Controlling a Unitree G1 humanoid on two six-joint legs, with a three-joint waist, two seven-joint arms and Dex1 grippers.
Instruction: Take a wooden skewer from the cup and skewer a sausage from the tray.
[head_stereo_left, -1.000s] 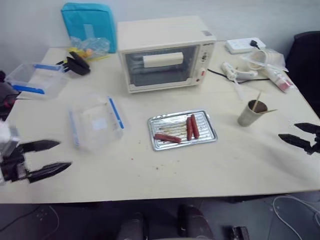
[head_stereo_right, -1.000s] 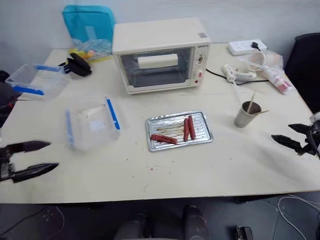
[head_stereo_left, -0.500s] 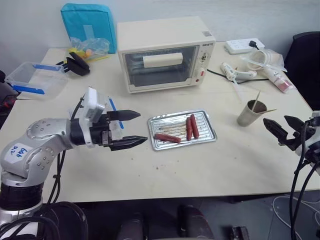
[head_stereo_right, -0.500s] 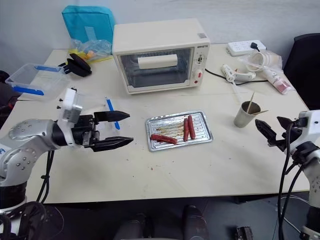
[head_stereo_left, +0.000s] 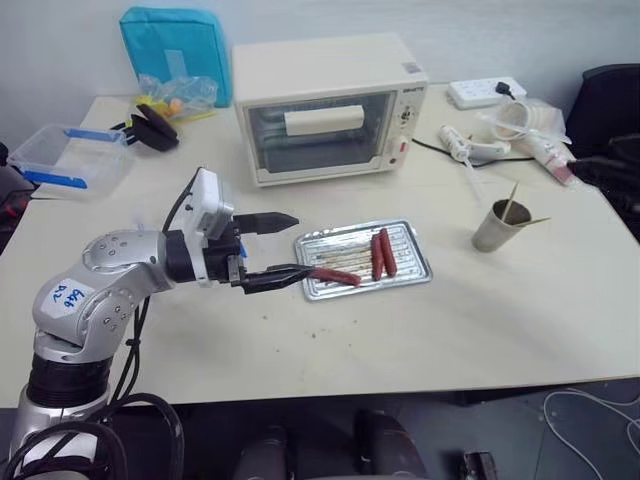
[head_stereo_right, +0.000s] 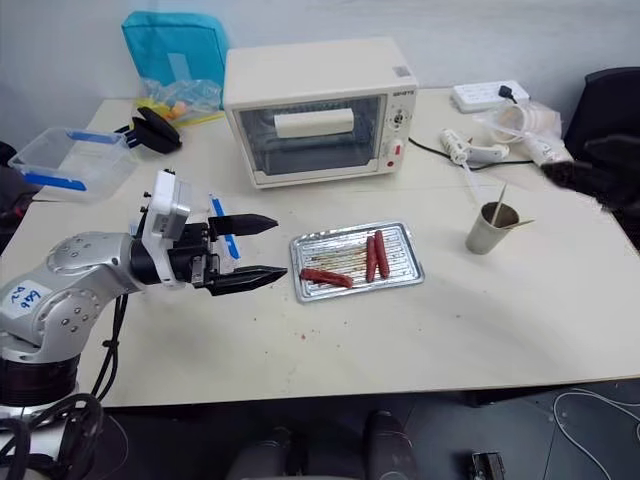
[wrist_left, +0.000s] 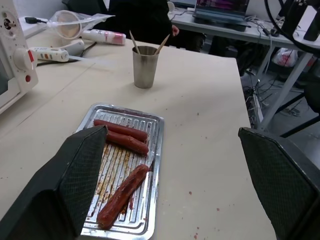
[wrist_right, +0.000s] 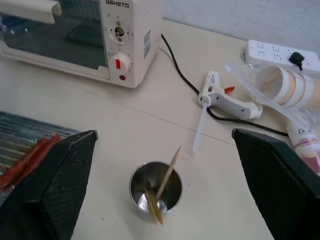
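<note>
Right gripper (head_stereo_right: 600, 180) blurred, cut off at edge.

The tray (wrist_left: 156, 131) is showing shiny ribbed metal. The sausages (wrist_left: 121, 194) are looking smooth and glossy. The cup (wrist_right: 155, 189) is gleaming like metal inside, holding pale wooden skewers (wrist_right: 169, 172). The tabletop (head_stereo_left: 480, 320) is looking matt and smooth.

A pale beige tabletop (head_stereo_left: 450, 330) stands against a plain light grey wall (head_stereo_left: 60, 50). A dark chair (head_stereo_left: 610, 95) sits off its far right corner. Grey floor (head_stereo_left: 560, 440) with cables lies beyond the near edge.
</note>
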